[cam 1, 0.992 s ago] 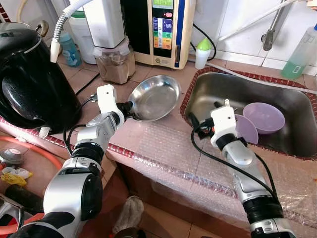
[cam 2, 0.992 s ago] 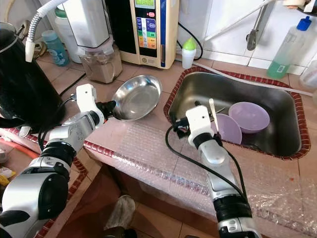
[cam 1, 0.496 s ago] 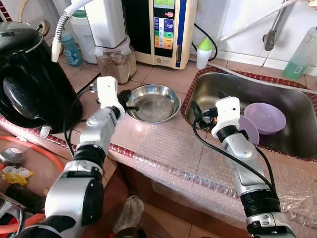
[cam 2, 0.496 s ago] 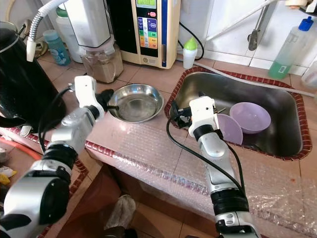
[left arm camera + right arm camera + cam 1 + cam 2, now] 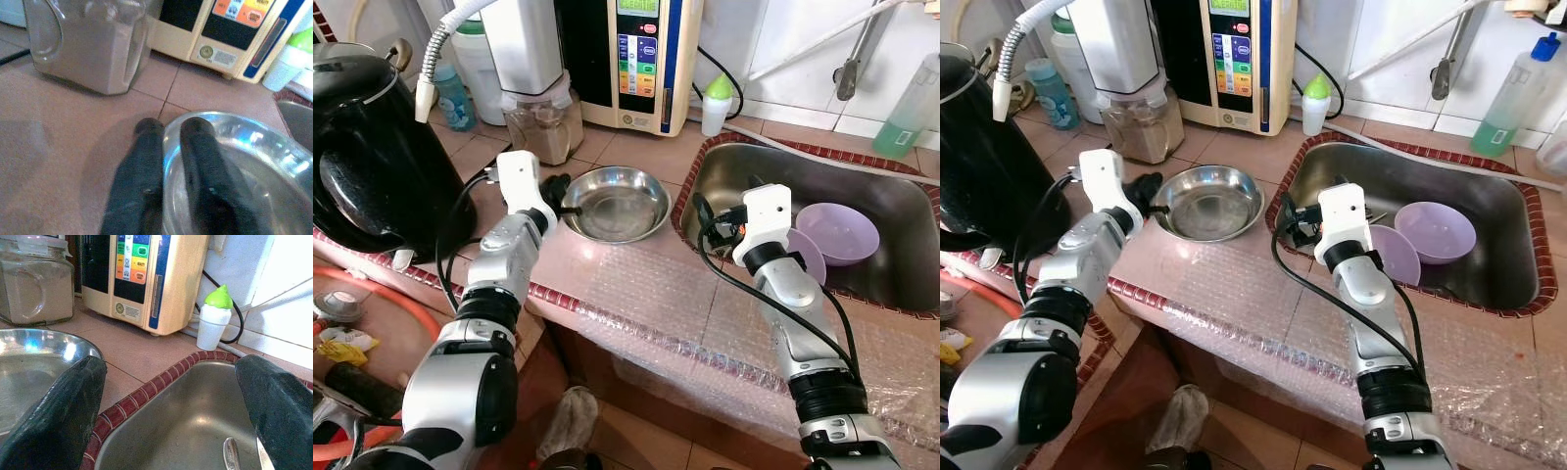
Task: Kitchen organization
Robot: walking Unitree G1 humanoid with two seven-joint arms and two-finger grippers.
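A steel bowl (image 5: 617,201) sits flat on the tiled counter, just left of the sink (image 5: 686,193). My left gripper (image 5: 560,194) is open a little around the steel bowl's left rim; the left wrist view shows one black finger (image 5: 146,147) outside the rim and the other inside the bowl (image 5: 244,166). My right gripper (image 5: 707,219) hovers over the sink's left edge with its fingers (image 5: 63,406) spread wide and nothing between them. Two purple bowls (image 5: 837,230) lie inside the sink to its right.
A big black kettle (image 5: 372,157) stands at the left. A water purifier (image 5: 641,59), a jar of brown powder (image 5: 543,122) and a green-capped bottle (image 5: 715,103) line the back. Bubble wrap (image 5: 636,284) covers the counter's front. Cutlery (image 5: 230,453) lies in the sink.
The steel bowl was tilted up on its edge a second ago and now rests flat on the counter, let go by my left gripper. My right gripper rose slightly at the sink's edge.
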